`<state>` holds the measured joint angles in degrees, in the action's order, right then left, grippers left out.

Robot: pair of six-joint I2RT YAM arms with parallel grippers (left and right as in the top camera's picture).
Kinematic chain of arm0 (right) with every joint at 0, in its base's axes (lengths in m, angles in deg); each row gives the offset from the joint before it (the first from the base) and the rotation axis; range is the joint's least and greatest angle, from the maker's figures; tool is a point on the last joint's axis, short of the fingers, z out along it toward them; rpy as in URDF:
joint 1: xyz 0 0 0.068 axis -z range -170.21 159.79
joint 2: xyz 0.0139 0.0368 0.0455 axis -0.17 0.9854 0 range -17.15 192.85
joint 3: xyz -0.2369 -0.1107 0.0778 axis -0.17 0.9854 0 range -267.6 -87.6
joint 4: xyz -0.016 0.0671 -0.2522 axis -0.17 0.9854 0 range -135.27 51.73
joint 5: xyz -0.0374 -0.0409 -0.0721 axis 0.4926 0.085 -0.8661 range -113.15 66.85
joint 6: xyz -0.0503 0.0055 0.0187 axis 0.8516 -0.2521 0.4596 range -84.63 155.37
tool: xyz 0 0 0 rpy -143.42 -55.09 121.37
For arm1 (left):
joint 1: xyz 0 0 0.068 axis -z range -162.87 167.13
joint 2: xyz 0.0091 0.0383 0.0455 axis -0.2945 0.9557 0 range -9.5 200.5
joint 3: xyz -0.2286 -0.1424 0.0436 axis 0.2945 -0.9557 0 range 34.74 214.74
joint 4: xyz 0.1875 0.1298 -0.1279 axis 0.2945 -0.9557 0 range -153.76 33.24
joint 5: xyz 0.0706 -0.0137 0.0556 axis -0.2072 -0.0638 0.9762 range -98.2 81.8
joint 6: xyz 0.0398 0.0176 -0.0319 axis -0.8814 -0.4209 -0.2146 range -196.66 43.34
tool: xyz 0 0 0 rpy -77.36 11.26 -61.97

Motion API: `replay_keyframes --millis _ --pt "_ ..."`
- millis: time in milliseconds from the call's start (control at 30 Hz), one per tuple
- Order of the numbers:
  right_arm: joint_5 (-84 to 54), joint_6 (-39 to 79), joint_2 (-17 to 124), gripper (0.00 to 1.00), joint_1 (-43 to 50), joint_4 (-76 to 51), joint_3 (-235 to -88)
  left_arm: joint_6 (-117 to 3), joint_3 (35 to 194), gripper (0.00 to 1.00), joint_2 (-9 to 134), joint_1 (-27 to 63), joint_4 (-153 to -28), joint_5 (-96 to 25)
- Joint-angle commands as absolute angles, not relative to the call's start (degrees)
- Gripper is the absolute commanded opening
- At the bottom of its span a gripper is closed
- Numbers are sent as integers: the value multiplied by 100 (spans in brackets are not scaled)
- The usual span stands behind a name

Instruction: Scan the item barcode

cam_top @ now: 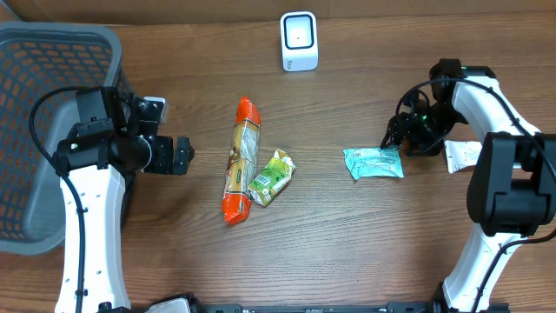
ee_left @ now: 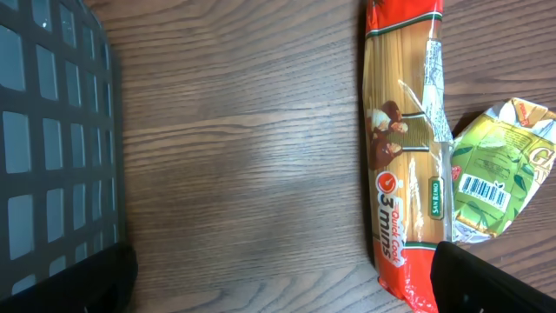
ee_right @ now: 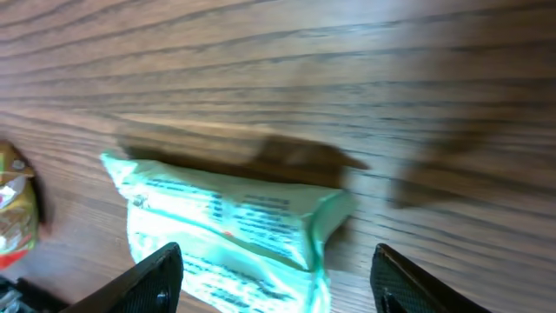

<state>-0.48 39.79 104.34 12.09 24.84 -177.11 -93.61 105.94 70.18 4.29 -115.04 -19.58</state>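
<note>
The white barcode scanner (cam_top: 299, 41) stands at the back middle of the table. A teal packet (cam_top: 373, 163) lies flat on the wood at the right. My right gripper (cam_top: 395, 136) hovers at its far right end; in the right wrist view the teal packet (ee_right: 226, 222) lies between that gripper's (ee_right: 278, 291) open fingers, which do not clamp it. A long orange pasta pack (cam_top: 241, 159) and a green packet (cam_top: 271, 176) lie mid-table. My left gripper (cam_top: 180, 156) is open left of the pasta pack (ee_left: 404, 148), holding nothing.
A dark mesh basket (cam_top: 52, 52) fills the far left, and its wall (ee_left: 52, 130) shows beside my left fingers. A small white packet (cam_top: 460, 155) lies at the right, behind the right arm. The green packet (ee_left: 499, 178) shows its barcode face up.
</note>
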Motion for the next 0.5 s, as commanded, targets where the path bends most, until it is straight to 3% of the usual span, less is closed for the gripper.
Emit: replay_keyframes --millis 0,267,367,467 --pt "206 3833 10428 72 1216 2493 -17565 -9468 10699 100 7037 450 -11500 -2026" --pt "676 3815 10428 77 1216 1990 -16872 -9468 10699 100 7037 450 -11502 -2024" --pt "1028 3815 10428 73 1216 1675 -16623 -9468 10699 100 7037 450 -11502 -2024" --pt "1270 3794 10428 61 1205 1393 -16433 -9468 10699 100 7037 450 -11502 -2024"
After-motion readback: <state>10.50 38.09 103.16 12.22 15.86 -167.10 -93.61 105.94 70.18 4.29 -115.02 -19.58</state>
